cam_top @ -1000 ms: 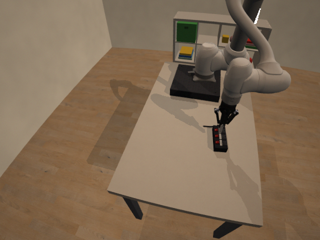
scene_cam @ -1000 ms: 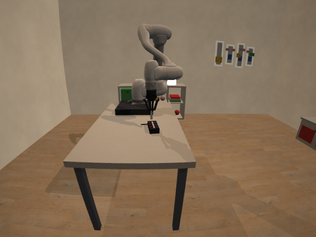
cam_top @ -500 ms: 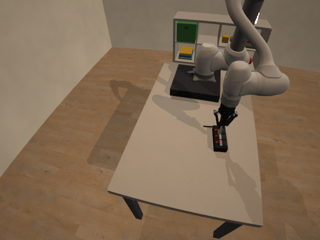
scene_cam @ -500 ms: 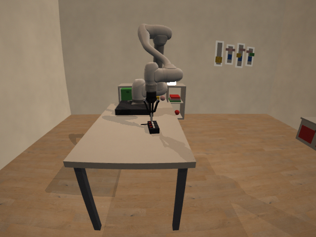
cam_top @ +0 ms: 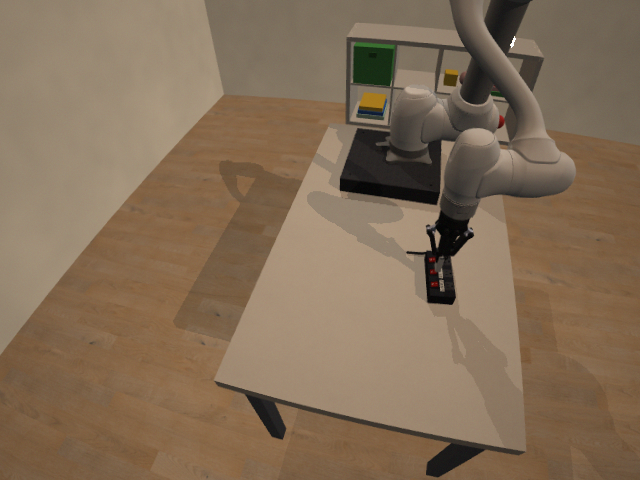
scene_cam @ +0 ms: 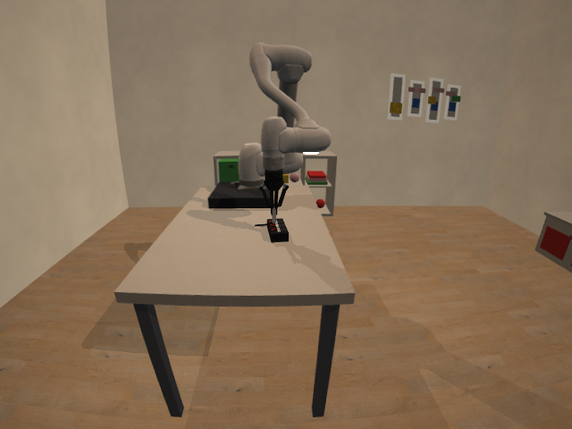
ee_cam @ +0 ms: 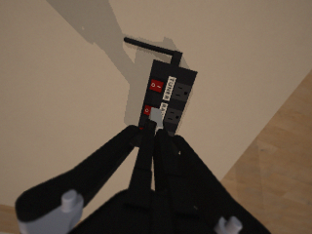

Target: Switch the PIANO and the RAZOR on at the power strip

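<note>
The black power strip (cam_top: 446, 296) (scene_cam: 280, 237) (ee_cam: 190, 78) lies flat and right way up on the table (cam_top: 336, 310) (scene_cam: 222, 258) (ee_cam: 73, 97), near its right edge. It has three red switches in a row beside white labels and sockets. In the wrist view the far switch (ee_cam: 156, 86) and the middle switch (ee_cam: 147, 110) show; the near one is hidden behind my fingers. The far switch's label reads TUNER, the middle one's RAZOR. My gripper (cam_top: 438, 265) (scene_cam: 273, 220) (ee_cam: 154, 115) is shut and empty, pointing straight down, its tips low over the strip right beside the middle switch.
The strip's black cable (cam_top: 413, 252) (ee_cam: 146, 44) runs off its far end. The arm's black base block (cam_top: 382, 178) sits at the table's far end. A shelf unit (cam_top: 403, 34) with coloured boxes stands behind. The table's right edge is close to the strip.
</note>
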Robot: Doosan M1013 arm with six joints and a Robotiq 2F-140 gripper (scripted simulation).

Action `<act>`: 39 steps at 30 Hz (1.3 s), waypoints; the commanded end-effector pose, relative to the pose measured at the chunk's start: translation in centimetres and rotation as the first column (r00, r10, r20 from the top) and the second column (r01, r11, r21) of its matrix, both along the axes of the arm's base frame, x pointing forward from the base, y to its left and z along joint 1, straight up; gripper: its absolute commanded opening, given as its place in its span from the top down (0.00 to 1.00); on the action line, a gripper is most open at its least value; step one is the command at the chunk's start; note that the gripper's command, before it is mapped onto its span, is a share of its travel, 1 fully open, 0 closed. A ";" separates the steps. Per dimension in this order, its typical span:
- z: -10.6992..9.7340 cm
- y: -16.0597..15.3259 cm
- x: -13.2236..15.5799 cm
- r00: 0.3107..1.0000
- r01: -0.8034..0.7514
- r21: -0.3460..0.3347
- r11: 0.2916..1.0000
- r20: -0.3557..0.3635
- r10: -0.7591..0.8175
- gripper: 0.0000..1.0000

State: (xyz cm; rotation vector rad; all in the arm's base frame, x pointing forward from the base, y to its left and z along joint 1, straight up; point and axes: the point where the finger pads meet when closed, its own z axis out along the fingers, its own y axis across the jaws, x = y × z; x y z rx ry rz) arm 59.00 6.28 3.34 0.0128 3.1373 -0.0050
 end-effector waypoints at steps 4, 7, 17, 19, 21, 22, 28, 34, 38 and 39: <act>-0.4 0.0 0.0 1.000 0.000 0.000 1.000 0.000 0.000 1.00; -0.5 0.0 0.0 1.000 0.000 0.000 1.000 0.000 0.000 1.00; -0.8 0.0 0.0 1.000 0.000 0.000 1.000 0.000 0.000 1.00; -0.8 0.0 0.0 1.000 0.000 0.000 1.000 0.000 0.000 1.00; -0.8 0.0 0.0 1.000 0.000 0.000 1.000 0.000 0.000 1.00; -0.8 0.0 0.0 1.000 0.000 0.000 1.000 0.000 0.000 1.00; -0.8 0.0 0.0 1.000 0.000 0.000 1.000 0.000 0.000 1.00; -0.8 0.0 0.0 1.000 0.000 0.000 1.000 0.000 0.000 1.00; -0.8 0.0 0.0 1.000 0.000 0.000 1.000 0.000 0.000 1.00; -0.8 0.0 0.0 1.000 0.000 0.000 1.000 0.000 0.000 1.00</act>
